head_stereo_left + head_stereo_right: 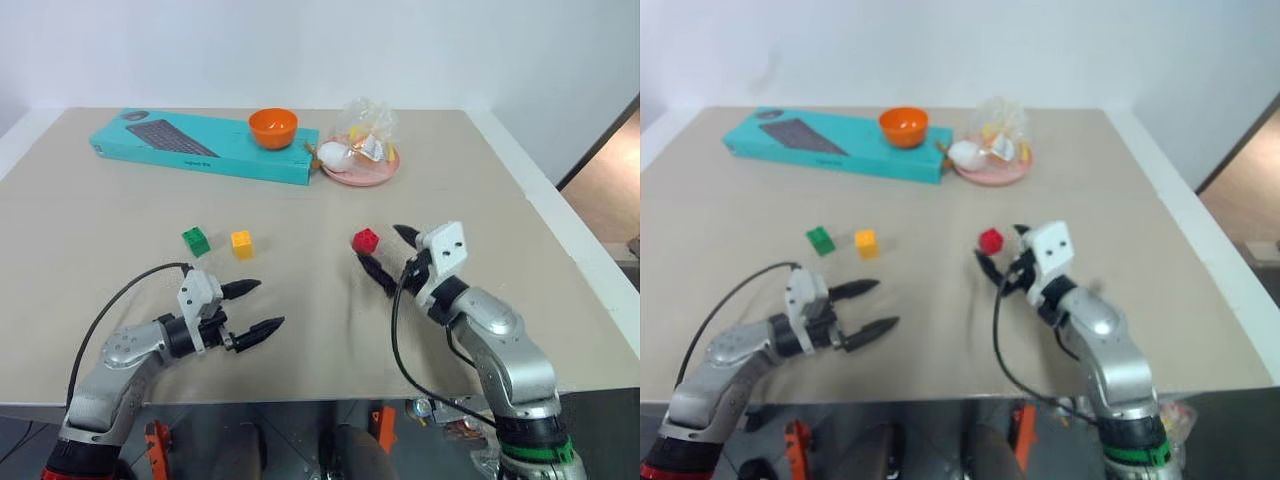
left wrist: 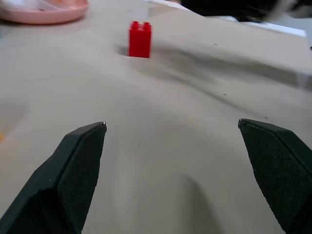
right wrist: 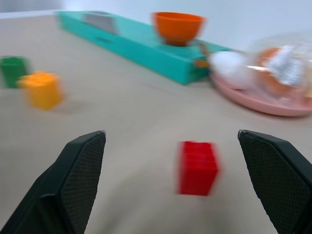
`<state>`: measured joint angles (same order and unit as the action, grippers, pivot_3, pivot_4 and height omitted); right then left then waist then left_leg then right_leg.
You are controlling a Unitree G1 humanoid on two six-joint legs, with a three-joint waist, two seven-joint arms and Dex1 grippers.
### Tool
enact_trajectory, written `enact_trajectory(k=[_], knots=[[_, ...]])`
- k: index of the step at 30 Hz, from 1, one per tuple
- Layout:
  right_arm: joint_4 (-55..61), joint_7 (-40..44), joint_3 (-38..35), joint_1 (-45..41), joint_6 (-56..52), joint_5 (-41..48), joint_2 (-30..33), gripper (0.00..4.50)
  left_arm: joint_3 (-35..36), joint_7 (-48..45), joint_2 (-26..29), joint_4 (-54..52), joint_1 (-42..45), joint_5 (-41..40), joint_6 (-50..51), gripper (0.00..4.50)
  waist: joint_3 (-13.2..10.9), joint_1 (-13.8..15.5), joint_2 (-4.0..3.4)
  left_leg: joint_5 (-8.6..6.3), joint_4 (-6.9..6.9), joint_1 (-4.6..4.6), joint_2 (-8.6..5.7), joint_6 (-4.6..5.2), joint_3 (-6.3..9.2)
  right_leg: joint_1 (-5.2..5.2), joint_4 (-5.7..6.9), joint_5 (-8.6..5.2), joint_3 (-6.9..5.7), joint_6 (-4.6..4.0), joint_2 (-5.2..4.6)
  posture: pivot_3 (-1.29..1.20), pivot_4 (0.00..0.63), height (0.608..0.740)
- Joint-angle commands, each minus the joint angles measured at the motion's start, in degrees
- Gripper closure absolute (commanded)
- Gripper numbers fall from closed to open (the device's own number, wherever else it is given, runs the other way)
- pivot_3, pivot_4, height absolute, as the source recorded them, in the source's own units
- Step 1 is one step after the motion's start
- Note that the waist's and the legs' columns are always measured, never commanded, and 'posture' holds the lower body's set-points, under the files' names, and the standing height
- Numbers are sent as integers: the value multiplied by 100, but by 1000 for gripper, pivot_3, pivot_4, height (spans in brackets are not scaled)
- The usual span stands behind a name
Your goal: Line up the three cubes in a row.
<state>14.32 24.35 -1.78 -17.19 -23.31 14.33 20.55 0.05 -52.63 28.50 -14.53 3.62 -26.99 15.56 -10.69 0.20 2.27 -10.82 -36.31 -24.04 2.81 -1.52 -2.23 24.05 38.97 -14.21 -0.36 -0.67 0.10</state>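
On the beige table, a green cube (image 1: 196,241) and a yellow cube (image 1: 241,244) sit close side by side left of centre. The red cube (image 1: 365,240) stands alone to their right, roughly level with them. My right gripper (image 1: 379,244) is open, low over the table and pointing left. The red cube (image 3: 197,167) lies just beyond its fingertips, in line with the gap and untouched. My left gripper (image 1: 268,304) is open and empty, nearer the front edge below the yellow cube. It points right toward the red cube (image 2: 140,39).
A teal keyboard box (image 1: 200,145) lies along the far side with an orange bowl (image 1: 273,127) on it. Beside it is a pink plate (image 1: 362,172) holding bagged items. The table's right edge (image 1: 560,215) drops off to the floor.
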Motion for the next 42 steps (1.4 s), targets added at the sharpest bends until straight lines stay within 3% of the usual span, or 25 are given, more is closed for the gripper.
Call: enact_trajectory(k=[1, 10, 25, 35, 38, 42], knots=[[-413, -15, -221, -352, 178, 152, -126, 0, -11, -69, 40, -166, 154, -126, 53, 16, 0, 1, 0, 0, 0, -2, -2, 0, 2, 0, 0, 0, -2, 0, 5, 0, 150, 740], [-1646, 695, -182, -1121, 159, 519, -199, 0, -16, -127, 85, -254, 294, -236, 225, 16, 0, -8, -1, -1, 0, -10, 5, 1, -1, 9, 0, 1, 5, -2, 28, 0, 150, 740], [-3072, 1164, 33, -1621, 475, 216, -264, 0, -45, -5, 59, -384, 287, -228, 233, 16, 0, -15, -1, -1, 0, -9, 16, 1, -9, 14, 2, 5, 13, -7, 37, 0, 150, 740], [-3171, 1195, 27, -1700, 593, 197, -316, 3237, -130, 90, 22, -381, 266, -178, 178, 0, 0, -35, -1, -1, 0, -8, 20, 1, -11, 16, 2, 10, 17, -13, 46, 0, 150, 740], [-2919, 1211, 76, -1608, 576, 153, -247, 3238, -120, 80, 43, -371, 282, -196, 178, 0, 0, -49, -1, -1, -1, -8, 22, 1, -11, 16, 2, 11, 17, -15, 48, 0, 150, 740], [-2101, 1925, 474, -1287, 357, 145, 209, 3238, -118, -80, 148, -383, 287, -252, 202, 0, 0, -48, -2, -1, 0, -11, 30, 1, -11, 18, 2, 11, 18, -14, 47, 0, 150, 740]])
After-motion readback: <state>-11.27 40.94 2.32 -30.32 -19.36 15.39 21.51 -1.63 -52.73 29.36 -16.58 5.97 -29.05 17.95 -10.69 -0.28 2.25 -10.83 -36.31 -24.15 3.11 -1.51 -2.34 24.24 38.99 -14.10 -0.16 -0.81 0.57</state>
